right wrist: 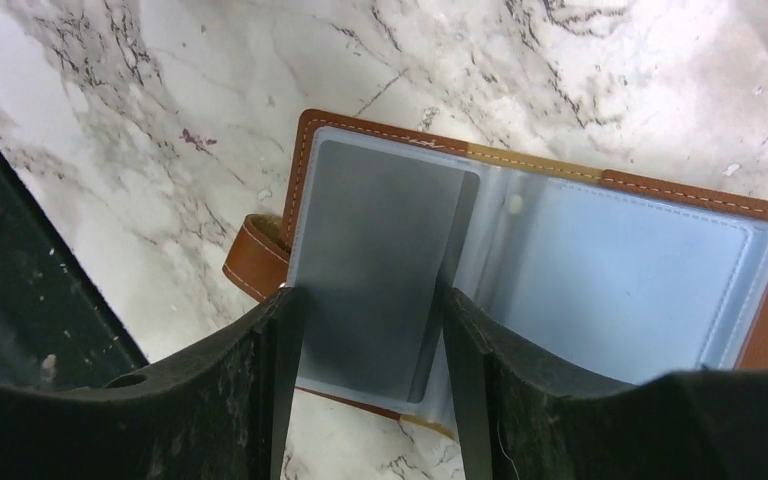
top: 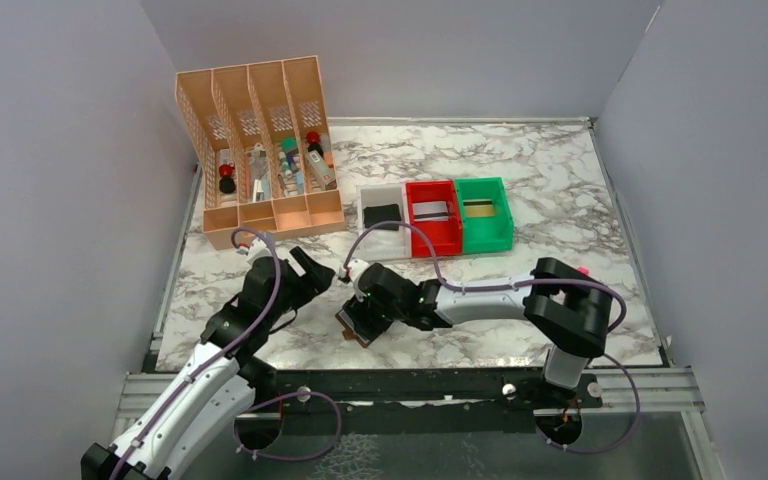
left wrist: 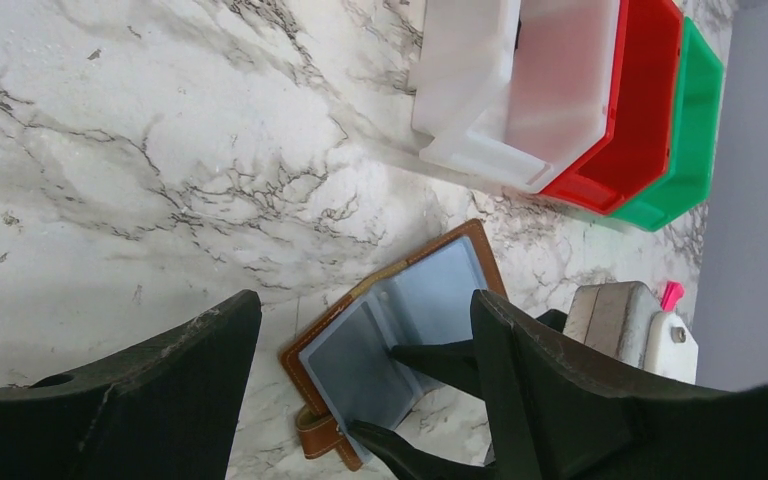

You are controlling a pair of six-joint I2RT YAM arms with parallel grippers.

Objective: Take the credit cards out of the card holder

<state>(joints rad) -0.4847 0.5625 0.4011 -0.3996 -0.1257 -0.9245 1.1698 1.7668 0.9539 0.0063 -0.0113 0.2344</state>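
The brown card holder (top: 358, 328) lies open and flat near the table's front edge, its grey-blue clear sleeves (right wrist: 620, 270) facing up. A greyish credit card (right wrist: 380, 240) sits inside the sleeve next to the strap. My right gripper (right wrist: 368, 295) is open right over that sleeve. Its two fingertips straddle the card and rest at the sleeve's edges, which the left wrist view confirms for the right gripper (left wrist: 373, 390). My left gripper (top: 308, 272) hovers open just left of the holder (left wrist: 430, 285), holding nothing.
A white bin (top: 380, 190), a red bin (top: 440, 242) and a green bin (top: 490, 242) stand in a row behind the holder, each with something flat inside. An orange slotted organizer (top: 260, 215) with small items stands at the back left. Grey walls enclose the table.
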